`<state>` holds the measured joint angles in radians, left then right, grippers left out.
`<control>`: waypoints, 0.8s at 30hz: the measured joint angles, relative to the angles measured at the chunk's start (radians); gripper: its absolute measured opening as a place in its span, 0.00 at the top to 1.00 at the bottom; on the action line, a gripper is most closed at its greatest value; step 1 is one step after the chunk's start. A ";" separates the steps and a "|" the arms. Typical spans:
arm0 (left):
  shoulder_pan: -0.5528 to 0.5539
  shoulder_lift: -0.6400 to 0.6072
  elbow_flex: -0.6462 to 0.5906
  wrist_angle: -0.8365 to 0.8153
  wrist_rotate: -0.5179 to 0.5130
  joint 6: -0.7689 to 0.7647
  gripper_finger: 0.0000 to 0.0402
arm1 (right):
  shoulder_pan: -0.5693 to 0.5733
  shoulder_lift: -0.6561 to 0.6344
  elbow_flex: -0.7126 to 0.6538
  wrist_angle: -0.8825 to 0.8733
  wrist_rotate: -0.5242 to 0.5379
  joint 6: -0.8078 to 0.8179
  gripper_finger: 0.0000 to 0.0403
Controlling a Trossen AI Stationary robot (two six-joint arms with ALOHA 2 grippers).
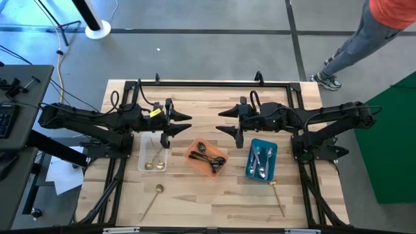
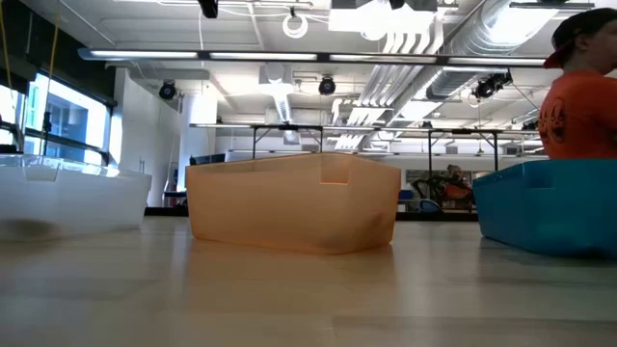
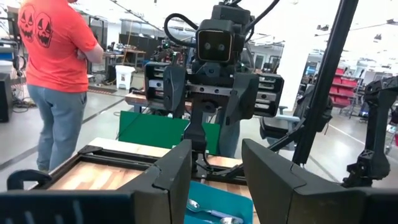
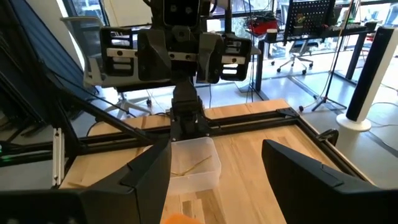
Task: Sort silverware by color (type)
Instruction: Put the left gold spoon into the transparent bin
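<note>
On tabletop (image 1: 214, 201): orange tray (image 1: 207, 158) w/ black spoons; clear tray (image 1: 153, 158) left w/ gold, blue tray (image 1: 262, 160) right w/ silver. Left gripper (image 1: 185, 123), right gripper (image 1: 224, 120) raised behind, both open, empty.

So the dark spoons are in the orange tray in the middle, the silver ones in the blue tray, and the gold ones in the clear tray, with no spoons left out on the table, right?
Not quite: two gold spoons still lie loose on the table, one in front of the clear tray and one by the blue tray, as the high view shows. The rest holds: dark spoons in the orange tray, silver in blue, gold in clear.
</note>
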<state>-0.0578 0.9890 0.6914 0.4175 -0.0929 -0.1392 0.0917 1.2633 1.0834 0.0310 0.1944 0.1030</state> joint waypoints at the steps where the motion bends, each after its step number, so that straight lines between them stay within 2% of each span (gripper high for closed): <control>1: 0.000 0.000 0.000 0.000 0.000 -0.010 0.67 | 0.000 0.000 0.000 0.003 0.000 -0.007 0.41; 8: 0.000 0.000 0.000 0.000 0.002 -0.030 0.67 | 0.000 0.000 0.000 0.006 0.000 -0.008 0.41; 17: 0.000 0.000 0.000 -0.001 0.002 0.079 0.67 | 0.000 0.000 0.000 0.054 -0.010 0.004 0.41; 24: -0.002 0.000 0.000 -0.001 0.003 0.067 0.67 | 0.000 0.000 0.000 0.056 -0.016 0.005 0.41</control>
<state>-0.0595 0.9890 0.6914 0.4168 -0.0902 -0.0718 0.0914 1.2633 1.0832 0.0874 0.1783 0.1076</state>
